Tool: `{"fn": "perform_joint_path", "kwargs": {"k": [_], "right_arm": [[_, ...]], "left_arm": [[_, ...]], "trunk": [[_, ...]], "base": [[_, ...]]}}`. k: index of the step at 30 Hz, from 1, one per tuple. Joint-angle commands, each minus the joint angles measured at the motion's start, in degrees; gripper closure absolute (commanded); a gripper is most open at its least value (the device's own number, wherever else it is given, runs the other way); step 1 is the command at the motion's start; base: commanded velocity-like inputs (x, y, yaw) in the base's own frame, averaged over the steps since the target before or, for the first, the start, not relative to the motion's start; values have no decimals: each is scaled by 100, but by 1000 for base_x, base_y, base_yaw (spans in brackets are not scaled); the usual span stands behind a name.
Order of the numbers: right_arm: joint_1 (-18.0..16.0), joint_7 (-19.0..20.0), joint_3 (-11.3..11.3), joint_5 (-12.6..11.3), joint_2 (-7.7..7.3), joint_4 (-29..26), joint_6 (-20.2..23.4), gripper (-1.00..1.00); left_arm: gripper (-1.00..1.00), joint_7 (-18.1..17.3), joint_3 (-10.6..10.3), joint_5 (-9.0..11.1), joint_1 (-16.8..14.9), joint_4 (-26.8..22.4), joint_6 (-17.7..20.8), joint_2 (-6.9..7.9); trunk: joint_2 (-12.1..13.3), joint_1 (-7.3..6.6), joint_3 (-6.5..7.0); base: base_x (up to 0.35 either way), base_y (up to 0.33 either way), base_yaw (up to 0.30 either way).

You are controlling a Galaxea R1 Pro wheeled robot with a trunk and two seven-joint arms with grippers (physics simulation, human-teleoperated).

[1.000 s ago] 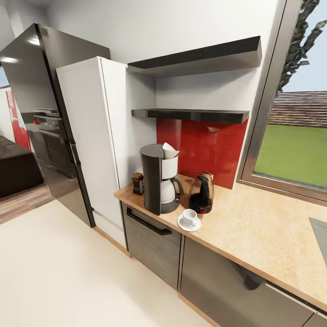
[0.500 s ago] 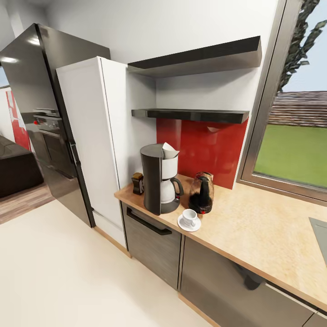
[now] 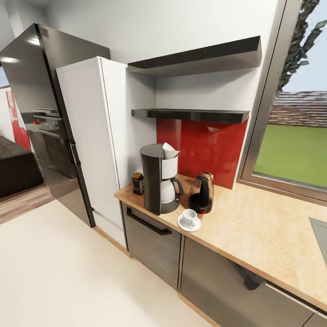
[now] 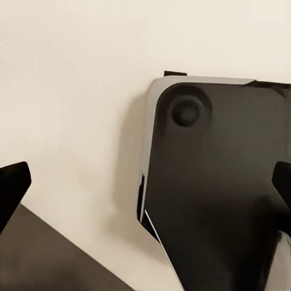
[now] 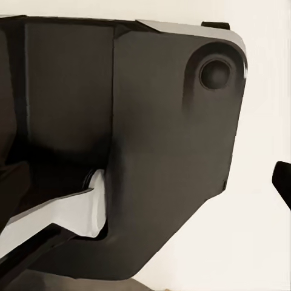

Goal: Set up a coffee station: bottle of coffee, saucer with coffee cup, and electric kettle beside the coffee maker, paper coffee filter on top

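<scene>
Left wrist view looks down on pale floor and a dark rounded panel of the robot's own base; the left gripper shows two black fingertips at opposite edges of the picture, spread wide with nothing between them; right wrist view shows a like dark panel over the same pale floor, and of the right gripper one black fingertip at the picture's edge, so how wide it stands cannot be told, and nothing is seen held. Head view takes in what the wrist views lack: the kitchen countertop above dark grey cabinet fronts; the coffee maker stands upright near the slab's left end, the paper coffee filter on its top; the bottle of coffee sits just beside it toward the tall white cabinet, close to the counter's corner; the electric kettle stands just beside it on the window side; the saucer lies near the front edge with the coffee cup on it; the kitchen shelf hangs bare above a red backsplash; much bare wood lies toward the window, and open floor lies before the cabinets.
</scene>
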Motion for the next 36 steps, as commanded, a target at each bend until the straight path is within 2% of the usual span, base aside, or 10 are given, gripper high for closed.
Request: {"fn": "perform_joint_path", "kwargs": {"k": [1, 2, 4, 7, 12, 16, 25, 36], "right_arm": [[-1, 7, -318, 276, -2, -10, 33, -100], [0, 4, -553, 484, -3, -13, 35, -100], [0, -3, -757, 664, -4, -17, 29, -100], [1, -10, -889, 795, -1, -28, 11, -100], [1, -11, -876, 849, -26, -62, -57, -100], [-1, -13, -873, 854, -123, -76, -196, -100], [-1, -5, -878, 843, -179, -81, -873, -100], [0, -5, -881, 845, -181, -81, -954, -100]], "left_arm": [[-100, -8, 51, -57, 0, -2, -16, -3], [-100, -8, 51, -57, 3, -1, -16, -5], [-100, -8, 53, -57, 4, 0, -16, -6], [-100, -8, 53, -57, 1, 0, -16, -2], [-100, -8, 47, -57, 2, -6, -16, 1], [-100, -8, 47, -57, 2, -3, -16, 0], [-100, -8, 47, -57, 0, 2, -16, 1], [-100, -8, 46, -57, -1, 2, -16, 0]], "trunk": [[-6, 3, -5], [-6, 3, -5], [-6, 3, -5], [-6, 3, -5], [-6, 3, -5], [-6, 3, -5], [-6, 3, -5], [-6, 3, -5]], "base": [[0, 0, 0], [0, 0, 0], [0, 0, 0], [0, 0, 0], [0, 0, 0], [0, 0, 0], [0, 0, 0], [0, 0, 0]]}}
